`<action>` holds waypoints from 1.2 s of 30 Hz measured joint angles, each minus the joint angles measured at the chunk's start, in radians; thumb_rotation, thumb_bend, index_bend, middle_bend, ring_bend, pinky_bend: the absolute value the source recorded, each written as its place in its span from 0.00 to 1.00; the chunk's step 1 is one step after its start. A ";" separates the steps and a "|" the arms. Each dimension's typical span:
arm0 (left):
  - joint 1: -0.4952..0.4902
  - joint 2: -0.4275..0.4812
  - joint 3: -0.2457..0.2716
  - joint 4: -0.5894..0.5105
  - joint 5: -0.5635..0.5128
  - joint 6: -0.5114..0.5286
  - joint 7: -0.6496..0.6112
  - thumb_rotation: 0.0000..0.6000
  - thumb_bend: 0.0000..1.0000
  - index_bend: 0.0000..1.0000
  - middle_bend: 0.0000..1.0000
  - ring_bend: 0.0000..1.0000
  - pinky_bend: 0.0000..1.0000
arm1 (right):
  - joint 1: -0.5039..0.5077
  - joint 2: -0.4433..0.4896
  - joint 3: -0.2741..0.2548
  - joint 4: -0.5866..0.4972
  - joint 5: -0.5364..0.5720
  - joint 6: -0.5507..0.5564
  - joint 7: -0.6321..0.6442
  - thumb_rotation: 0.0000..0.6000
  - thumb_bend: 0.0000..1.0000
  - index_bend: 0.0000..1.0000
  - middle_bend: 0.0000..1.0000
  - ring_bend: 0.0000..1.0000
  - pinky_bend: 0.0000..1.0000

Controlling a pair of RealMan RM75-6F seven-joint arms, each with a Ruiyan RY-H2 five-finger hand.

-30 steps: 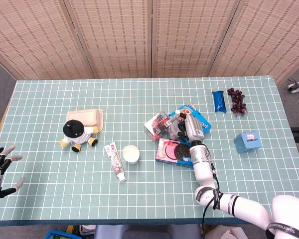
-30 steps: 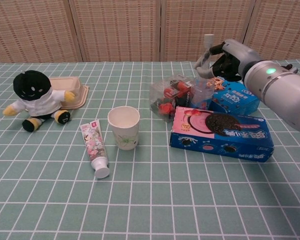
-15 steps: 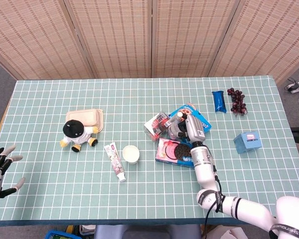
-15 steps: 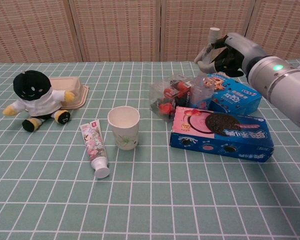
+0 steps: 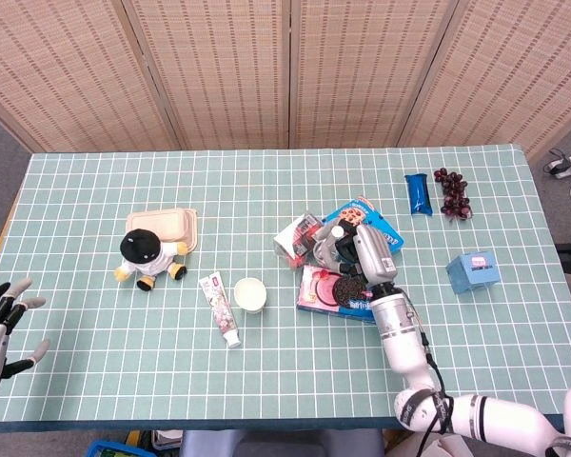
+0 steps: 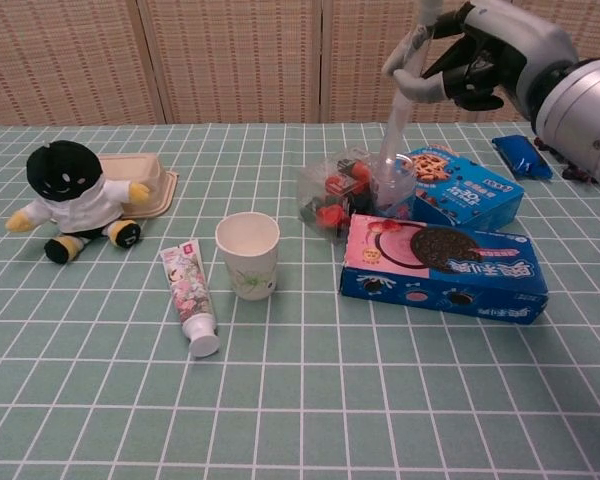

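Long translucent wand with a white cap, tilted, cap end uppermost. Pinched near the cap by the right hand [image 6: 480, 55], dark fingers closed around it. Lower end down at the cluster of packages in mid-table; contact with them cannot be told. In the head view, seen as a pale tube [image 5: 328, 243] under the same hand [image 5: 352, 249].

Immediately around the wand's lower end:
- crinkled transparent packet [image 6: 328, 195] with red pieces inside, to its left;
- blue cardboard biscuit box [image 6: 465, 185], rectangular, glossy, to its right;
- flat pink-and-blue cookie box [image 6: 440, 265], long, lying in front, printed with dark round sandwich cookies.

Further left:
- white paper cup [image 6: 247, 255], upright, open-mouthed;
- toothpaste tube [image 6: 188, 295], lying flat, white cap toward the near edge;
- soft plush doll [image 6: 70, 195], black round head, white coat, yellow hands;
- beige clamshell container [image 6: 145, 180], closed, behind the doll.

Far right:
- dark blue wrapped bar [image 5: 417, 193];
- bunch of dark grapes [image 5: 452, 192] beside it;
- small light-blue box [image 5: 473, 271].

All on a table [image 5: 95, 371] covered in green cloth with a white grid.

Left hand [image 5: 2, 319] at the table's left edge, fingers spread, holding nothing.
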 measured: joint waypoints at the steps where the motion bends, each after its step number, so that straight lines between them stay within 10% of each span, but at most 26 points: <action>1: 0.000 -0.001 0.000 0.000 0.000 -0.001 0.003 1.00 0.27 0.36 0.14 0.08 0.30 | -0.005 0.008 -0.003 -0.017 -0.009 0.007 -0.003 1.00 0.62 0.73 1.00 1.00 1.00; 22: -0.001 -0.006 0.004 -0.004 0.004 -0.002 0.018 1.00 0.27 0.36 0.14 0.08 0.30 | -0.058 0.158 -0.066 -0.246 -0.169 -0.012 0.146 1.00 0.67 0.73 1.00 1.00 1.00; 36: 0.001 -0.005 0.007 -0.007 0.011 0.002 0.023 1.00 0.27 0.36 0.14 0.08 0.30 | -0.044 0.197 -0.140 -0.245 -0.214 0.009 -0.326 1.00 0.70 0.74 1.00 1.00 1.00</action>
